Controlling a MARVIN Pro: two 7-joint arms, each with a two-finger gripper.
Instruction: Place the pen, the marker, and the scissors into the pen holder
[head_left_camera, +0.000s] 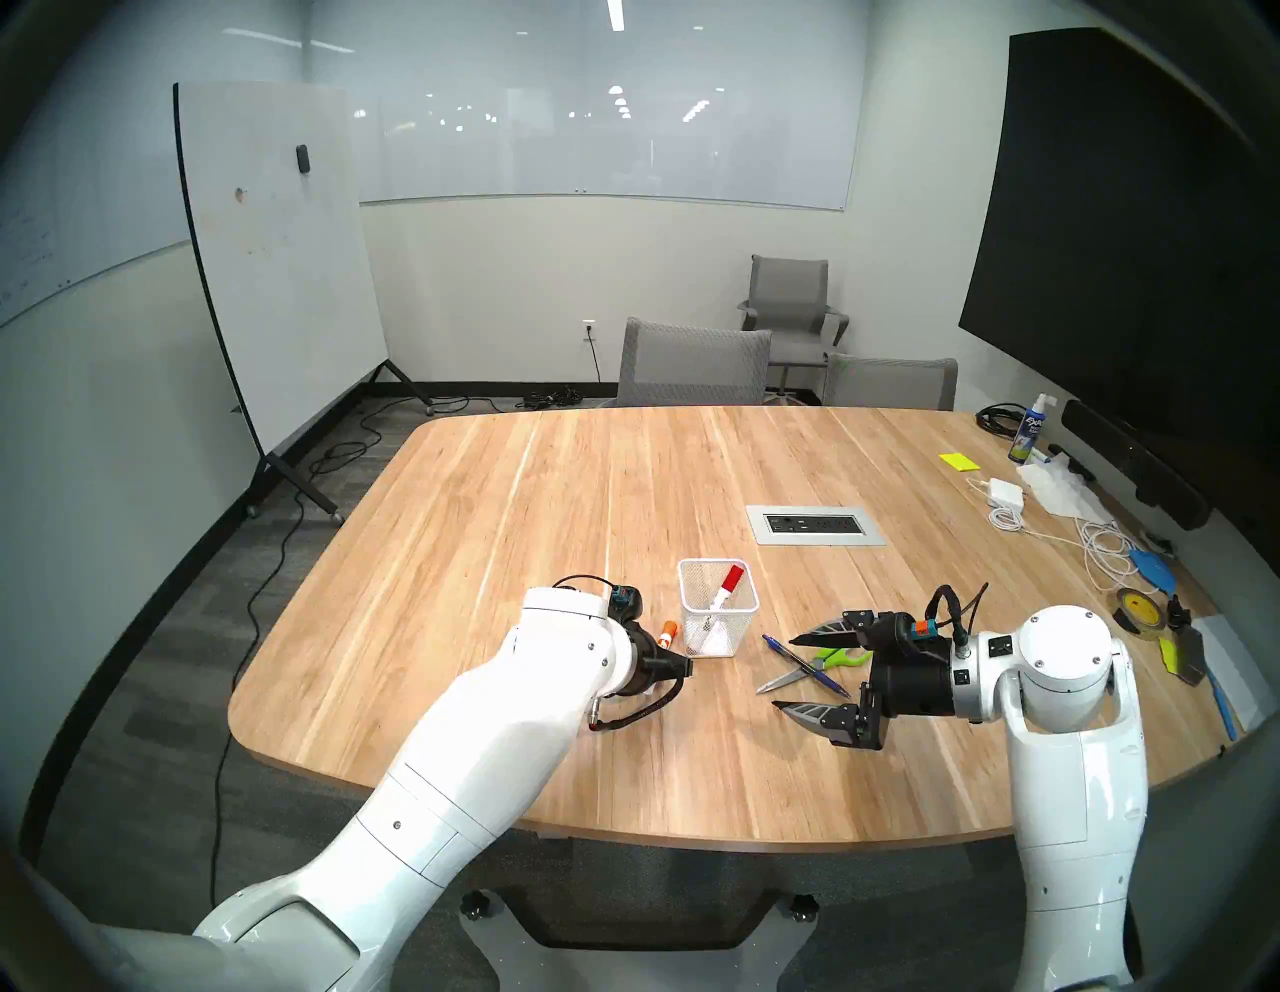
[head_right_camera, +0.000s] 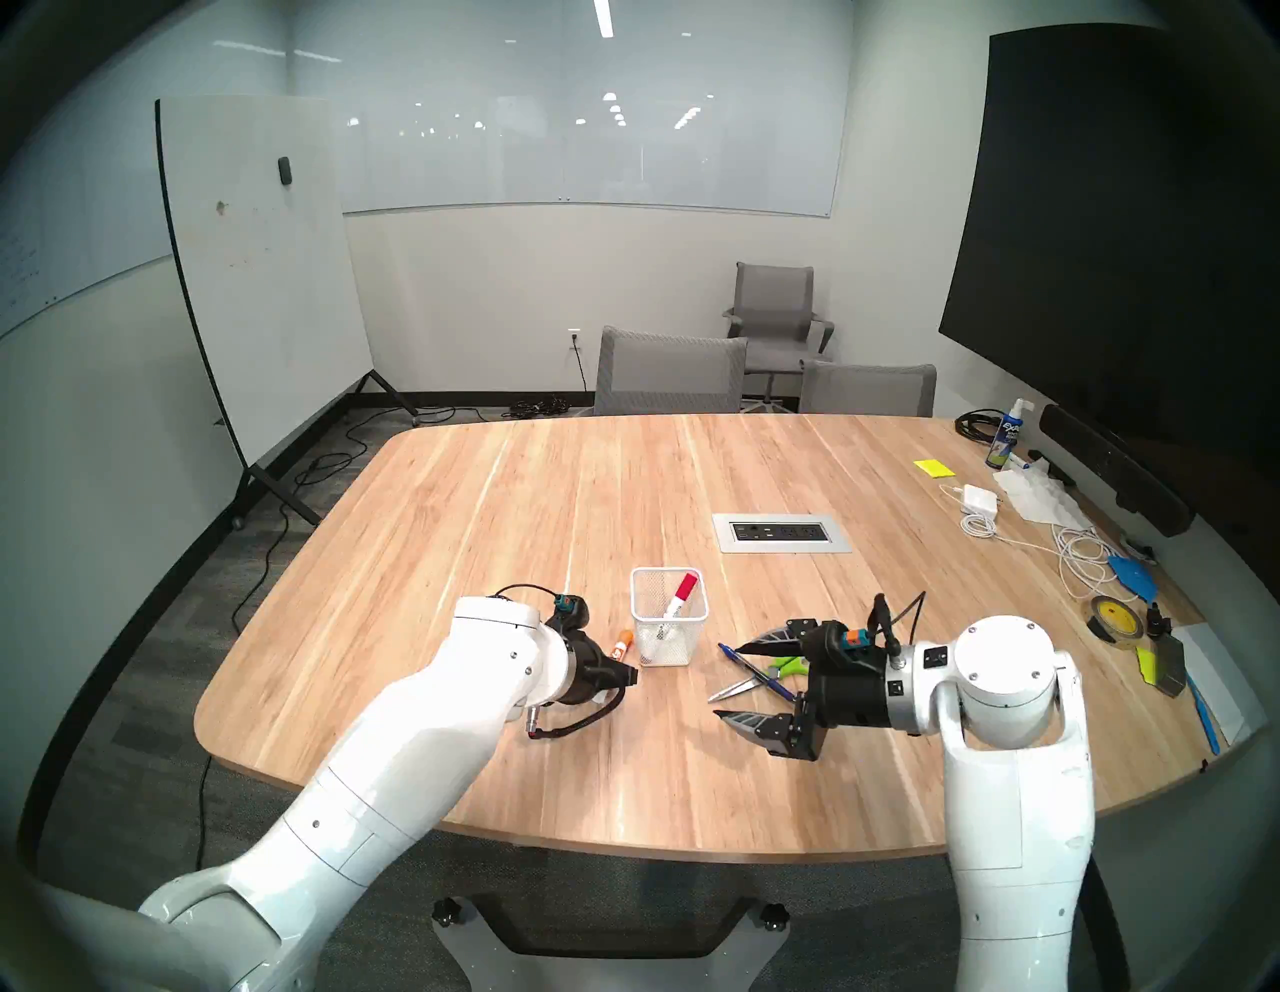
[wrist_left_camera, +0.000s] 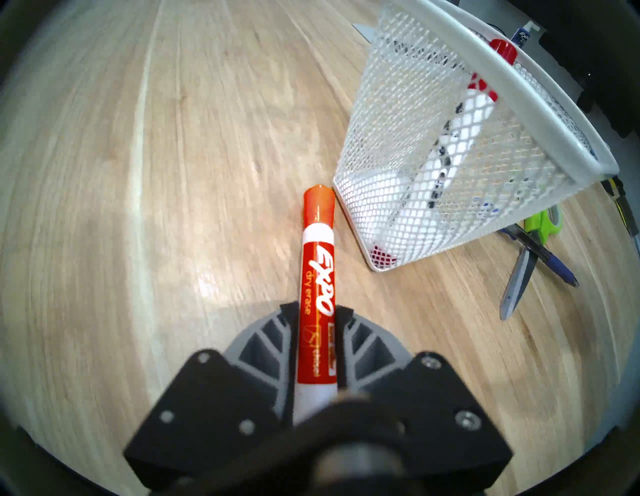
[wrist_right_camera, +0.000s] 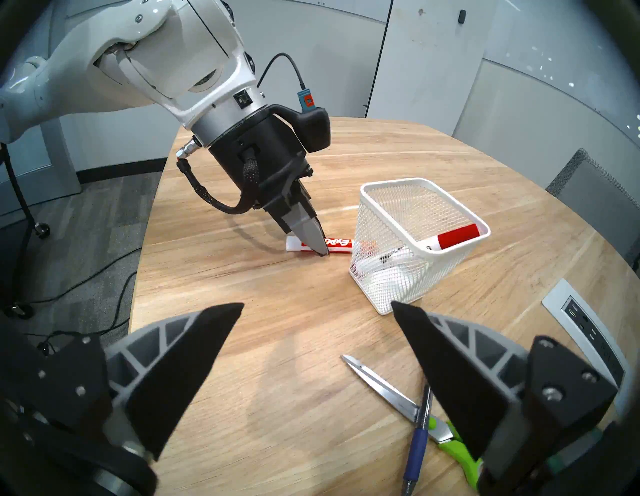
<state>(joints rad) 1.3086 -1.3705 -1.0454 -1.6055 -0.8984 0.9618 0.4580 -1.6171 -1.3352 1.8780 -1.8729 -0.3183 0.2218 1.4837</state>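
An orange-capped dry-erase marker (wrist_left_camera: 317, 277) lies flat on the table, its cap end touching the foot of the white mesh pen holder (wrist_left_camera: 540, 114). My left gripper (wrist_left_camera: 317, 310) is shut on the marker's barrel, fingers tilted down to the tabletop (wrist_right_camera: 320, 247). A red-capped marker (head_left_camera: 731, 578) leans inside the holder (head_left_camera: 727, 637). To the holder's right, the blue pen (head_left_camera: 803, 663) lies across the green-handled scissors (head_left_camera: 841, 657). My right gripper (head_left_camera: 786, 672) hovers open just above them, nothing between its fingers; in its wrist view pen (wrist_right_camera: 419, 440) and scissors (wrist_right_camera: 384, 388) lie by the right finger.
A metal power-outlet panel (head_left_camera: 816, 525) is set into the table behind the holder. Along the right edge lie white cables (head_left_camera: 1101, 547), a tape roll (head_left_camera: 1136, 609), a charger and a spray bottle (head_left_camera: 1028, 433). Grey chairs stand at the far side.
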